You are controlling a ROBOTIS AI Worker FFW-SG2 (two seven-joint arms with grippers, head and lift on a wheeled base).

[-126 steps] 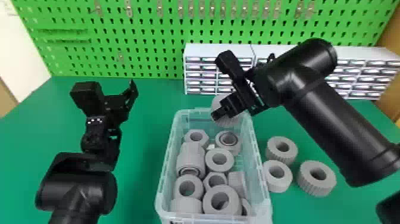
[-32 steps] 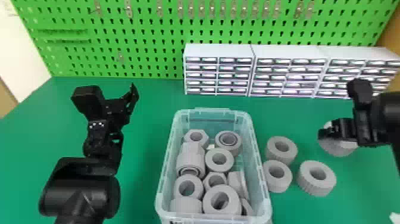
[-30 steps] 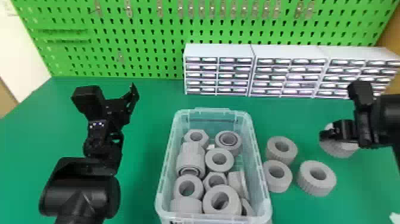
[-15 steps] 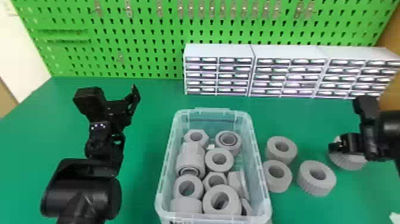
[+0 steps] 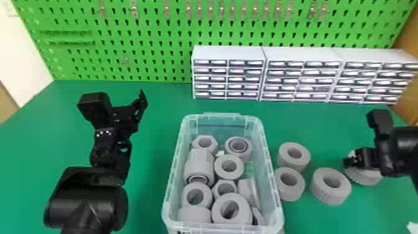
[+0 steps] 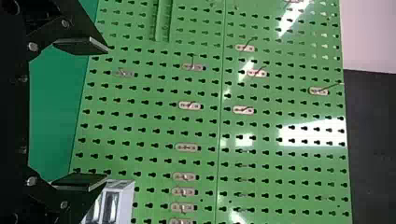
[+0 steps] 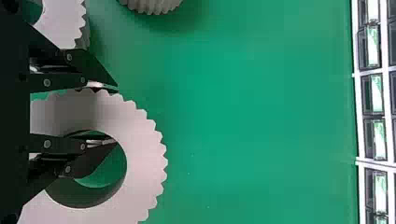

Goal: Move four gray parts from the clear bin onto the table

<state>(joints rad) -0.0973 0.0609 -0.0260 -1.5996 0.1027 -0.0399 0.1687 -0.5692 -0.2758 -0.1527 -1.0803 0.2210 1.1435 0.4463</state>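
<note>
well, the fourth gray part (image 5: 363, 176) is down at the right of the head view, lying flat at or just over the green table (image 5: 323, 124). my right gripper (image 7: 115, 115) is clamped on its ring wall, one finger through the hole and the other against the ribbed outer edge. i judge it rigid and fairly light, hardly fragile; the ribs should give good bite outside, while the smooth bore could let it pivot if i pinched only near the tip. the wall is the place to hold it, squarely, and i'd open evenly so the inner finger doesn't drag it along on the way up. three other gray parts (image 5: 330, 194) sit between it and the clear bin (image 5: 173, 177), which stands at lower centre with plenty more inside. my left gripper (image 6: 107, 115) waits at the left of the frame, fingers apart and empty. beyond, drawer cabinets (image 5: 228, 53) line the upper right, below the green pegboard (image 5: 155, 40).
</note>
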